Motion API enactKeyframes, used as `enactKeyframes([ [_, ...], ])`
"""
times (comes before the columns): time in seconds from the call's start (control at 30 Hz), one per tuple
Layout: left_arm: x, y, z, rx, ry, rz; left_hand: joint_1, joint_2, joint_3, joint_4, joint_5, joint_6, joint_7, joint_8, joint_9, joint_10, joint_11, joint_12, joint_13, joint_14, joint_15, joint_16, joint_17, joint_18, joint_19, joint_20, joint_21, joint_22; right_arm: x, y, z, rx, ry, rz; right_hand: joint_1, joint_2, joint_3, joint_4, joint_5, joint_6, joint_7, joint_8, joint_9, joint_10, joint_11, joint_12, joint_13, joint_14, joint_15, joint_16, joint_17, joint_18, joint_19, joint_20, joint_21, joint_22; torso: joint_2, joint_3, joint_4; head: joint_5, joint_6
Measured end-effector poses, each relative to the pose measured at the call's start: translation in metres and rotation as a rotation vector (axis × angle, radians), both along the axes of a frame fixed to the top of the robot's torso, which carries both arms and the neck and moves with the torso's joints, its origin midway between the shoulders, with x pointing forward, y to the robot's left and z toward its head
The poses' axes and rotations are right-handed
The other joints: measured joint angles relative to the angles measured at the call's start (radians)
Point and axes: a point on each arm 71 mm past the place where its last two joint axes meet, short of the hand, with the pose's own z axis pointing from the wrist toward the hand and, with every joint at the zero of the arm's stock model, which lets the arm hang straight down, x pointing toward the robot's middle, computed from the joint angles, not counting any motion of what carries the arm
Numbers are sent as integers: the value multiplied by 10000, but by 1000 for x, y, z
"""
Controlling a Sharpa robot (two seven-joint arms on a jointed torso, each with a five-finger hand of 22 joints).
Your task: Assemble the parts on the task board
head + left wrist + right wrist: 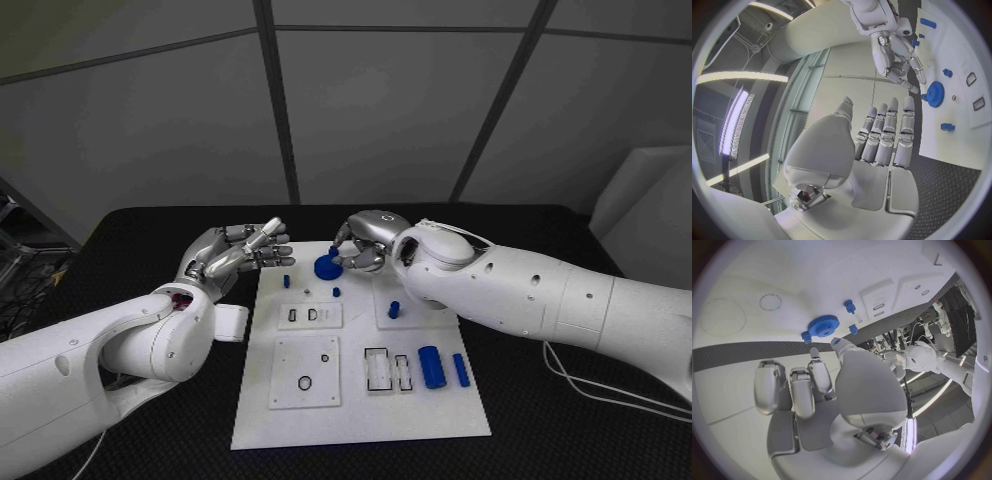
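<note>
Head view shows the right hand point(368, 243) close to a small blue peg point(836, 341) just above the round blue toothed gear point(329, 267) on the white rectangular task board point(361, 410). Beside the board's far left corner, the left hand point(238, 250) hovers empty, fingers straight and close together.

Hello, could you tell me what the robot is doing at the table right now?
It is assembling small blue parts on a white board. The right hand is at the far end of the board, fingertips at a blue gear, apparently seating it; whether it grips the gear is unclear. The left hand hovers open beside the board, holding nothing. Two blue cylinders lie near the board's right edge.
</note>
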Motion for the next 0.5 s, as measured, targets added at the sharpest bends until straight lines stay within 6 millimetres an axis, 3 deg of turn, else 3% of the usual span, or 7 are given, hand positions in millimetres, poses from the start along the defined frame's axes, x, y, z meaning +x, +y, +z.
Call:
enactKeyframes([
  [0.13, 1, 2, 0, 24, 7, 51, 0, 0, 0, 0, 0, 0, 0, 0, 0, 0, 0, 0, 0, 0, 0, 0, 0, 0, 0, 0, 0, 0, -8, -20, 6, 746, -147, 148, 171, -65, 95, -96, 0, 0, 0, 0, 0, 0, 0, 0, -1, 0, 0, 0, 0, -1, 0, 0, 0, 0, -11, 4, -12, 4, 27],
  [0.3, 2, 4, -1, 47, 12, 100, 0, 0, 0, 0, 0, 0, 0, 0, 0, 0, 0, 0, -10, 0, 0, 0, 10, 0, 0, 0, -39, -11, -11, -62, 10, 1429, 50, -220, 530, -295, 164, -395, -368, 72, -2, 0, 0, 0, 0, -12, -1, 0, 0, -10, -1, 0, -11, -11, -43, 0, -18, 10, -35, -31, 75],
  [0.5, 2, 6, -1, 63, 17, 134, 0, 0, 0, 0, 0, 0, 0, 0, 1, 0, 0, 0, -10, 0, 0, -39, 9, 0, 0, 0, -39, -11, -11, -116, 10, 1709, 384, -1026, 825, -510, 3, -620, -655, 228, -58, 0, 1, -1, 0, -89, -32, 0, -1, -60, -1, -1, -132, -57, -128, 0, -47, 16, -111, -89, 112],
])
